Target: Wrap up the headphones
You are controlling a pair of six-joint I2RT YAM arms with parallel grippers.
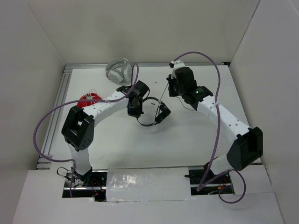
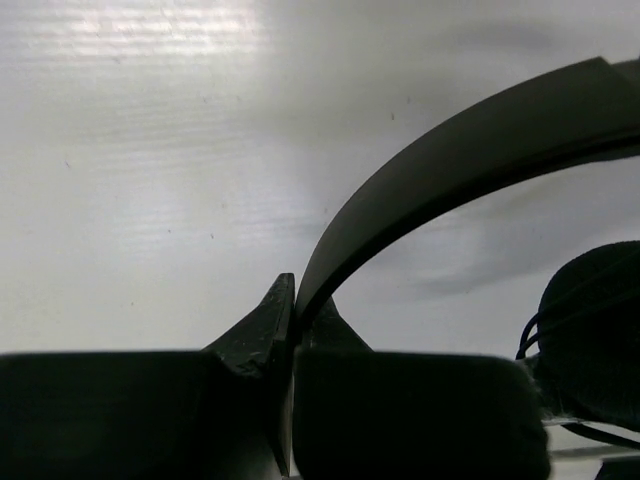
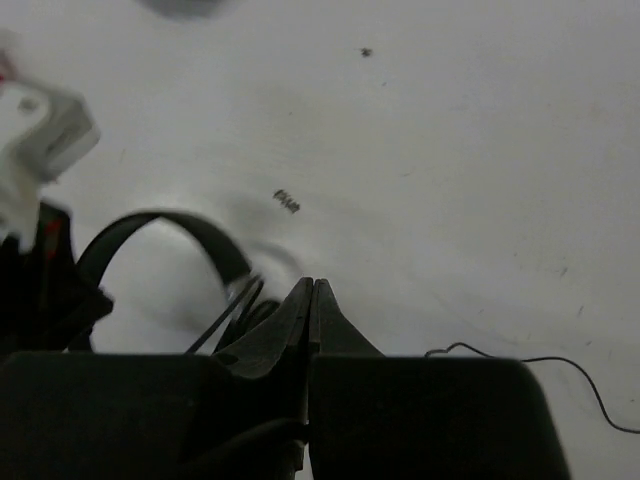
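Black headphones well inside table (image 1: 196,140) edges

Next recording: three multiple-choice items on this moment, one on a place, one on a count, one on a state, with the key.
1. Where are the grey-white headphones?
A. at the far edge of the table
B. between the arm bases
C. at the table's centre

2. How many headphones are in view?
A. one
B. two
C. three

3. The left gripper is
A. open above the table
B. shut on the headband
C. shut on a loose cable

Key: 1 A, they lie by the back wall. 2 C, grey-white, red headphones and black headphones. 3 B, the left wrist view shows it pinching the band.
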